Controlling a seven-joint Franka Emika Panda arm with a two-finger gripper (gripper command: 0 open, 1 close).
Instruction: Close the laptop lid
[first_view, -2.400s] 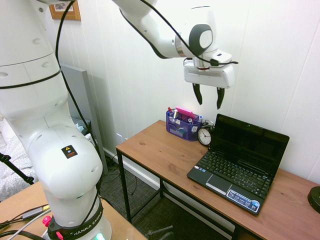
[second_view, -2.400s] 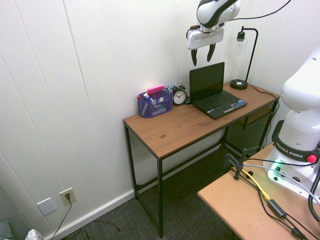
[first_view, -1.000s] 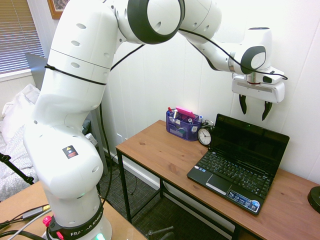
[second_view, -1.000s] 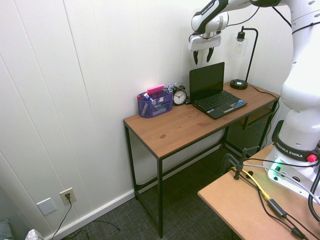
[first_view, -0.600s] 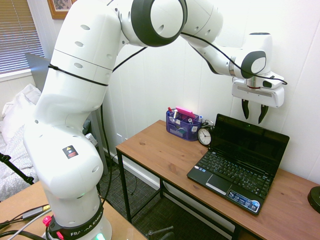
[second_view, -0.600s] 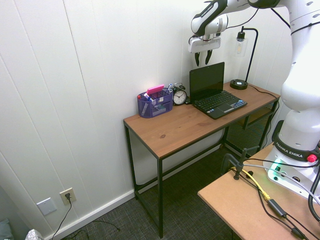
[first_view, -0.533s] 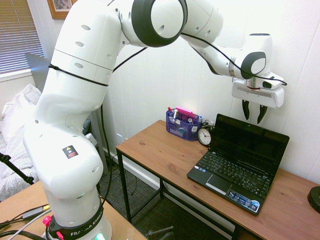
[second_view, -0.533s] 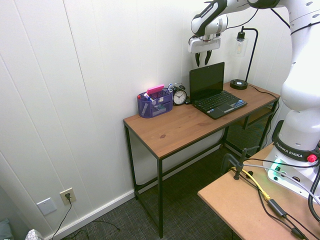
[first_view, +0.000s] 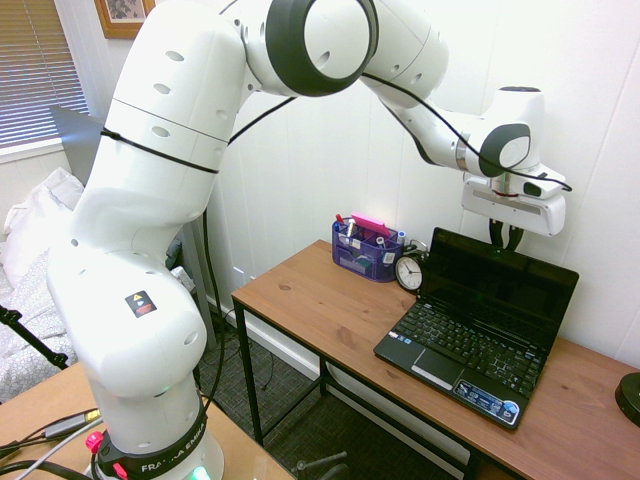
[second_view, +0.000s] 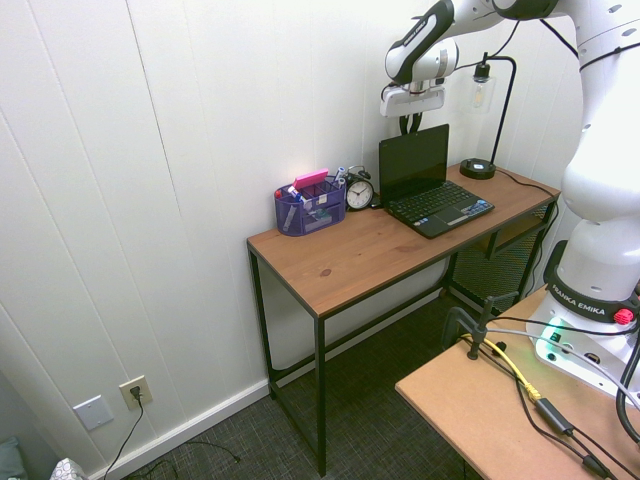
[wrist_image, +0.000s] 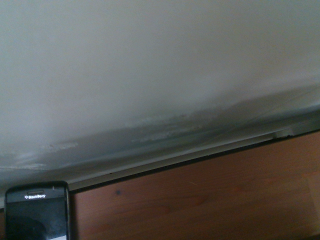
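Just above lid (first_view: 500, 275) top edge: gripper (first_view: 505, 238), fingers seemingly together.

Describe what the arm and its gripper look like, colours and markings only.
The arm is glossy white with rounded segments, dark grey joint caps and a thin black cable along it. A black-and-yellow warning sticker sits on its lower body. The gripper has a white boxy housing with two short black fingers.

I read "BlackBerry" on the phone (wrist_image: 36, 215) and "FRANKA EMIKA" on my base (second_view: 588, 296).
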